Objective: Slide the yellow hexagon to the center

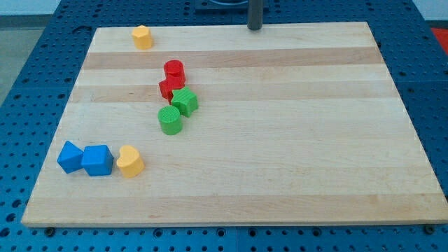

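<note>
Here the wooden table (280, 140) fills most of the view, lying on a blue perforated base (21, 84) that the frame cuts off on all sides. The rod is cropped by the top edge; only its short lower end shows, with my tip (255, 28) at the far edge, well apart from every block. There are no fingers on this rod.

The yellow hexagon (142, 36) sits at the far left. Mid-left cluster together a red cylinder (173, 70), a red block (169, 88) of unclear shape, a green star-like block (185, 101) and a green cylinder (169, 120). Near left: two blue blocks (70, 156) (97, 160) and a yellow heart (130, 161), touching. No writing is legible.
</note>
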Motion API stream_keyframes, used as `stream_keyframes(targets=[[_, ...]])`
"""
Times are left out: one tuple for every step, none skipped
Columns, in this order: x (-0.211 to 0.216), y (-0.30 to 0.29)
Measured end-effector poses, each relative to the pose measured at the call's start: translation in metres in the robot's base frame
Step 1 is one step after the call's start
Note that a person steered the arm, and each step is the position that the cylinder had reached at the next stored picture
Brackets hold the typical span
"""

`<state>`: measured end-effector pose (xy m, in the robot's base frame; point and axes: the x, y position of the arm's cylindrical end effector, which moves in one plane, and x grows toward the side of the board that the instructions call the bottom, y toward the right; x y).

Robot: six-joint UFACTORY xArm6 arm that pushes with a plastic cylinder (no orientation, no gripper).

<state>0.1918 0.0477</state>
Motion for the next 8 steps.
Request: stream_keyframes(targets=[[0.000,-0.052],[0.001,-0.084],[0.001,-0.099],[0.000,-0.101],[0.000,-0.112],[0.001,-0.121],[0.000,-0.135],[0.001,-0.154]])
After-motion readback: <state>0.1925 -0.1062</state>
